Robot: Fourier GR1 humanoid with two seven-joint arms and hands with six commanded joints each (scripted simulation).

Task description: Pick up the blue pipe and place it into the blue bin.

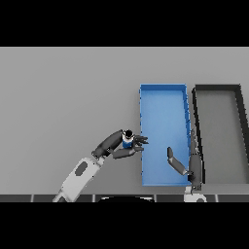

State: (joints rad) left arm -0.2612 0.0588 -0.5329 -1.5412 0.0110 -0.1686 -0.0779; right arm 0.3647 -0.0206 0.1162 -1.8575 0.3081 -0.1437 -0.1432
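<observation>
A short blue pipe [127, 140] with a dark open top stands upright in my left hand [121, 146], whose fingers and thumb curl round it. Hand and pipe sit just left of the blue bin's [163, 88] left wall, the fingertips reaching that wall's edge. The bin is a long rectangular tray running away from me, with nothing inside except my right hand [187, 168]. That hand hangs over the bin's near right corner, fingers straight and thumb spread, holding nothing.
A dark grey bin [216, 88] of similar size stands right beside the blue bin on its right. The grey table [63, 97] stretches wide to the left and far side.
</observation>
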